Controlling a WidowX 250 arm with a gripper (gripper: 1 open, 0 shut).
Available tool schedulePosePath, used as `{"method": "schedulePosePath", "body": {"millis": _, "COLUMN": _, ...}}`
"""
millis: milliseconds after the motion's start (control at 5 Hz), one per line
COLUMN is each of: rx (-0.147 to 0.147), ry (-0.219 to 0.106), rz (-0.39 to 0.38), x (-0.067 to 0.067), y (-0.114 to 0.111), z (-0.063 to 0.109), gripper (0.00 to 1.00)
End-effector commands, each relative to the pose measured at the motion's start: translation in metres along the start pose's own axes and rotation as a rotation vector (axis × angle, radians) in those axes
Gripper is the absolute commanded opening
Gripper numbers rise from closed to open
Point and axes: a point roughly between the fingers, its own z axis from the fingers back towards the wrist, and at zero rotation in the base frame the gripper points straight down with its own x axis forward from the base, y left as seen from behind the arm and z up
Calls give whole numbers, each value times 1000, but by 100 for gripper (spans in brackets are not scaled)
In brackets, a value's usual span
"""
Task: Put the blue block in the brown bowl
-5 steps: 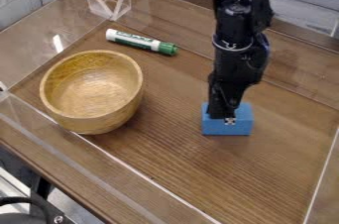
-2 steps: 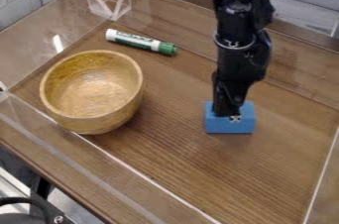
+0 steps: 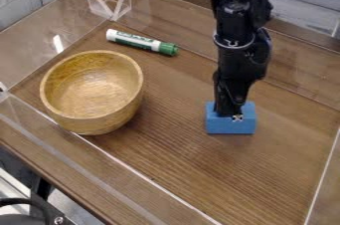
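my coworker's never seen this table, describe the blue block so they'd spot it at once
On the wooden table, find the black robot arm reaching down from the top. Right at its claw sits the blue block, small and rectangular. It is solid bright blue, unlike the round, hollow brown bowl and the slim green-and-white marker.

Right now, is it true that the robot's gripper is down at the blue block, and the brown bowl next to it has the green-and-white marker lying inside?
Not quite: the camera view shows the green-and-white marker lying on the table, beyond the brown bowl, not inside it. The gripper is indeed down at the blue block.
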Motion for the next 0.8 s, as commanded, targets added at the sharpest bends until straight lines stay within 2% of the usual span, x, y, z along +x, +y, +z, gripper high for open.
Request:
{"method": "schedulePosePath", "body": {"millis": 0, "rx": -55, "ry": 31, "rz": -1, "x": -8, "y": -9, "z": -21, "gripper": 0}}
{"method": "schedulePosePath", "body": {"millis": 200, "rx": -57, "ry": 29, "rz": -9, "x": -9, "y": -9, "z": -24, "gripper": 100}}
{"method": "schedulePosePath", "body": {"millis": 400, "rx": -59, "ry": 28, "rz": -17, "x": -10, "y": -8, "z": -27, "gripper": 100}}
{"method": "schedulePosePath", "body": {"millis": 600, "rx": -60, "ry": 30, "rz": -22, "x": -11, "y": -8, "z": -28, "gripper": 0}}
